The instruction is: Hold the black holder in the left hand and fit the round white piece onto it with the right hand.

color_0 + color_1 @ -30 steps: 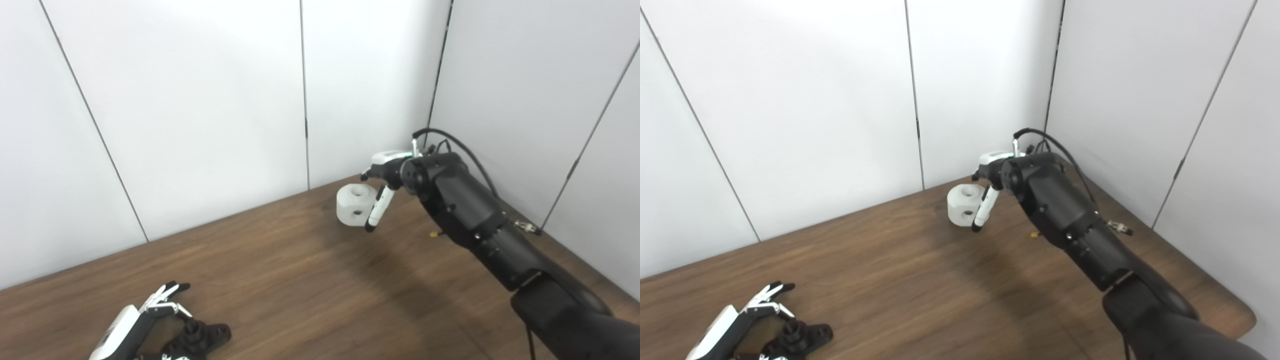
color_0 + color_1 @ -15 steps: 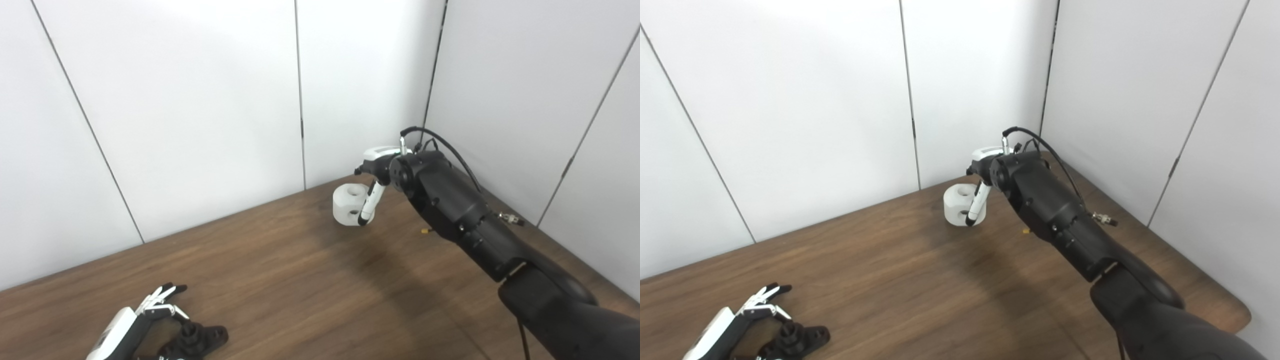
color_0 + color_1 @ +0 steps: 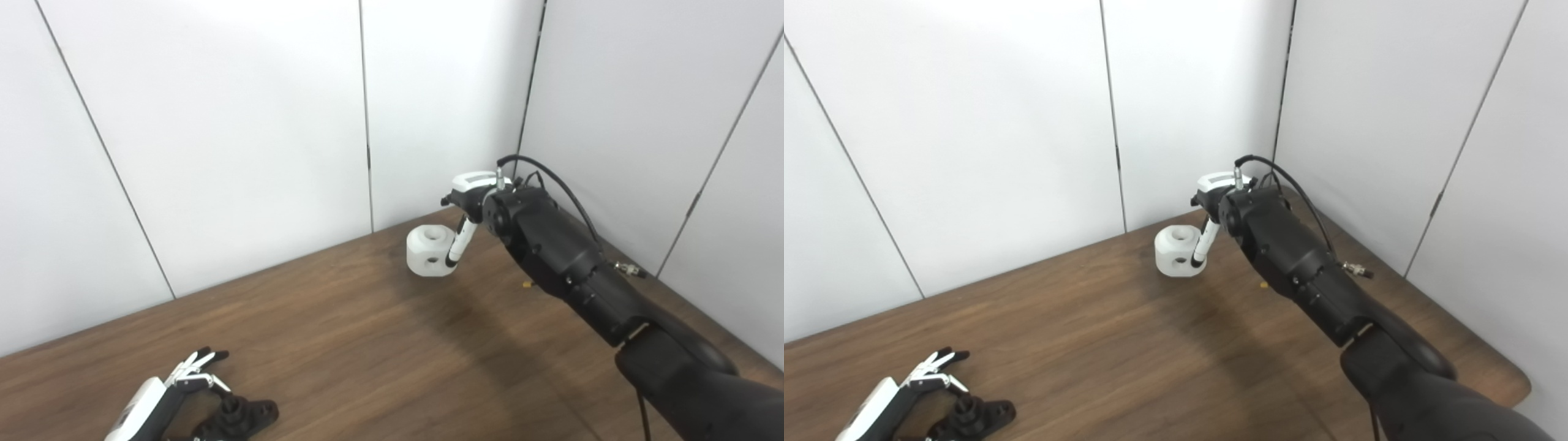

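We reach the right hand (image 3: 467, 211) down onto the round white piece (image 3: 430, 251) at the far corner of the bench (image 3: 367, 343); one finger lies against its side, but we cannot tell if the grip has closed. Wrap fully before lifting. The open left hand (image 3: 162, 398) rests beside the black holder (image 3: 236, 416). Against a second ago, that finger sits closer against the piece.

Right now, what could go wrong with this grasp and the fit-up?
The right hand shows only one finger against the white piece, so it may slip or get pushed toward the wall. The holder lies at the near table edge beside the left hand, apparently ungripped.
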`<state>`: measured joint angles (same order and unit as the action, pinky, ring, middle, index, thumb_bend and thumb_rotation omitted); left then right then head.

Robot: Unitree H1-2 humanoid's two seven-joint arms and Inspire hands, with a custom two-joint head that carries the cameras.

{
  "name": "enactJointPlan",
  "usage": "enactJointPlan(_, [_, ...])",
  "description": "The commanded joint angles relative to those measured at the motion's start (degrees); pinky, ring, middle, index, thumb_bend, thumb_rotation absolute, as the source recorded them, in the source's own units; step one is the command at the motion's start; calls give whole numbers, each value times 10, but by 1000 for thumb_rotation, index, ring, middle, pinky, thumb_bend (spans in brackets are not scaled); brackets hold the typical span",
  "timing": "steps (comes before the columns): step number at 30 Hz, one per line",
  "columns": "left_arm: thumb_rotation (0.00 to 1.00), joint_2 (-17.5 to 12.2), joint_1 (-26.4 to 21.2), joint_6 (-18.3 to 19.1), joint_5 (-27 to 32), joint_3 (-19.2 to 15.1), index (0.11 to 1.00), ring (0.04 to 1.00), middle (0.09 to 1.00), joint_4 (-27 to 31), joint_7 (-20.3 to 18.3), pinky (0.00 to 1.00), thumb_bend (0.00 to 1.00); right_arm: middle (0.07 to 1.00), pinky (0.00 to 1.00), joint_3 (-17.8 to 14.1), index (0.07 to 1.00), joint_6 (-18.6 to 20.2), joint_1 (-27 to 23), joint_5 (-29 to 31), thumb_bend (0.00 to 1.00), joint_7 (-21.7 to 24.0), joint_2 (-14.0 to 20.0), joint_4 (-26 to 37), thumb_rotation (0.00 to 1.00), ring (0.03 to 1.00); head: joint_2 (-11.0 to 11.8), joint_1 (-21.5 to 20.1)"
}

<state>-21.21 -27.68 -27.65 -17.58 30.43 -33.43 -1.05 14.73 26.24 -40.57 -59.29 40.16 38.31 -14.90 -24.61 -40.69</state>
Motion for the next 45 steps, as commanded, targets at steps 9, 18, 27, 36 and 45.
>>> enactJointPlan(9, [49,-18,55,7,-1,6,482,1000,923,-26,-29,1000,521,938,761,21,874,-2,-40,14,908,-45,-10,-29,354,903,-6,3])
enactJointPlan(18, [49,-19,61,7,-7,-1,482,999,918,-19,-34,996,521,941,736,48,880,-2,-47,17,914,-42,-11,-35,379,897,-12,8])
enactJointPlan(27, [49,-19,65,7,-5,-7,483,1000,925,-11,-44,1000,522,911,705,58,832,-9,-43,25,881,-66,-10,-34,370,871,-16,10])
enactJointPlan(36, [49,-16,69,7,-13,-11,483,1000,922,-6,-46,1000,521,691,644,38,486,-38,-11,36,521,-194,-13,-22,143,708,-18,13])
enactJointPlan(45, [49,-12,68,7,-10,-12,483,998,919,-11,-44,1000,521,656,592,33,483,-49,3,45,519,-257,-18,-27,142,684,-21,19])
